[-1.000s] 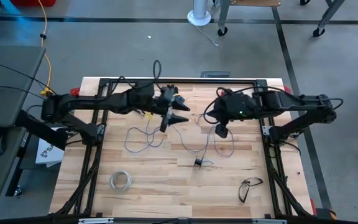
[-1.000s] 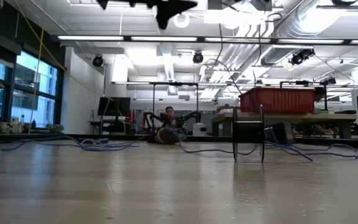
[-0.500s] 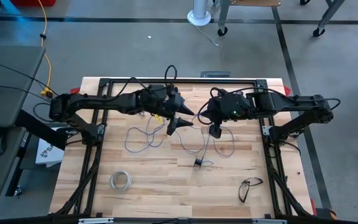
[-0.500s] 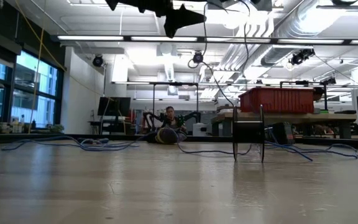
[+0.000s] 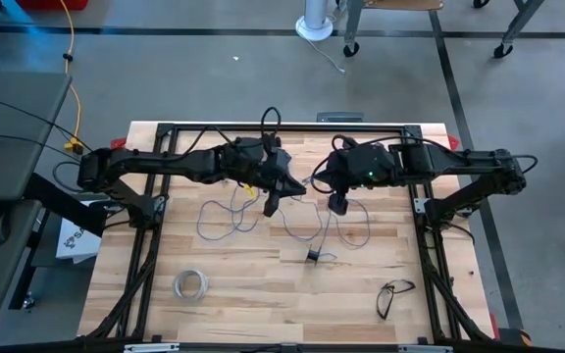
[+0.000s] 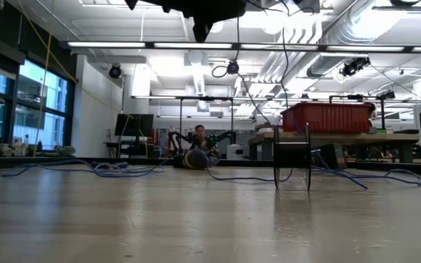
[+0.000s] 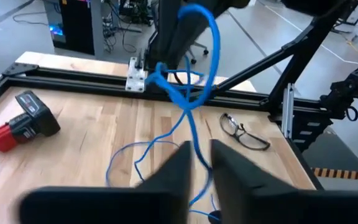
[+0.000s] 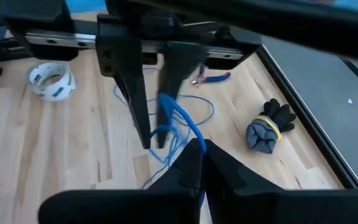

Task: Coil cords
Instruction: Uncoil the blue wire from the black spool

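One thin, limp blue wire (image 7: 194, 93): bunched between left gripper (image 5: 272, 201) and right gripper (image 8: 197, 149), the right nipping it, the left closing on it, remainder looping over pale wood-plank table (image 5: 243, 284). One small dark spool (image 6: 292, 156), upright below the grippers.

We count one wire (image 5: 231, 218), a single long thin bluish strand trailing in loops across the middle of the bench (image 5: 165, 304), and one small dark spool (image 5: 313, 256) standing on it. We count two arms, and so two grippers: the left gripper (image 5: 271, 204) and the right gripper (image 5: 337, 205), both above the bench's middle. Toward the near left corner lies one whitish ring of tape (image 5: 190, 284); toward the near right corner, one pair of glasses (image 5: 393, 295). We also see one red-and-black battery pack (image 7: 18, 121), one dark glove bundle (image 8: 268, 126), and one pair of small pliers (image 8: 211, 78).
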Robot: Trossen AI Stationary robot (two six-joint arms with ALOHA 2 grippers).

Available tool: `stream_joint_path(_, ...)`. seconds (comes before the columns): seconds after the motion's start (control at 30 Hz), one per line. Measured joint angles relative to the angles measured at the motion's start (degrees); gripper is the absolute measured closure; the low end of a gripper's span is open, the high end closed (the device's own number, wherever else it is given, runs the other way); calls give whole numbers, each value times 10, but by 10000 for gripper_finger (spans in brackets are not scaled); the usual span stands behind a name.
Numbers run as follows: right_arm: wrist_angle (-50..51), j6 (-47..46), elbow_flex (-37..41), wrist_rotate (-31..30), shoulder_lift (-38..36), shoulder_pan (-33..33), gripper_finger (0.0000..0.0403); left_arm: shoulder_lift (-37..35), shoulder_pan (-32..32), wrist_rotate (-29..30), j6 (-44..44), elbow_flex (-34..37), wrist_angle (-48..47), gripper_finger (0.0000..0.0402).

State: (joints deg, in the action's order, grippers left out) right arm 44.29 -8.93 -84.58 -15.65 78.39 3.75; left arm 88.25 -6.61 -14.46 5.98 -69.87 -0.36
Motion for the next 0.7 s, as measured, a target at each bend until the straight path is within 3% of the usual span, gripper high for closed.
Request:
stream_joint_path(0.13, 0, -2, 0, -23, -4, 0, 403, -8, -3, 2, 12, 0, -35, 394)
stream_joint_path(0.23, 0, -17, 0, -48, -26, 0, 403, -25, -11, 9, -7, 0, -126, 398)
stream_joint_path(0.43, 18, -28, 0, -89, -91, 0, 403, -80, -28, 79, -77, 0, -313, 400)
stream_joint_path(0.7, 86, -66, 0, -124, -154, 0, 403, -166, -65, 157, -103, 0, -373, 401)
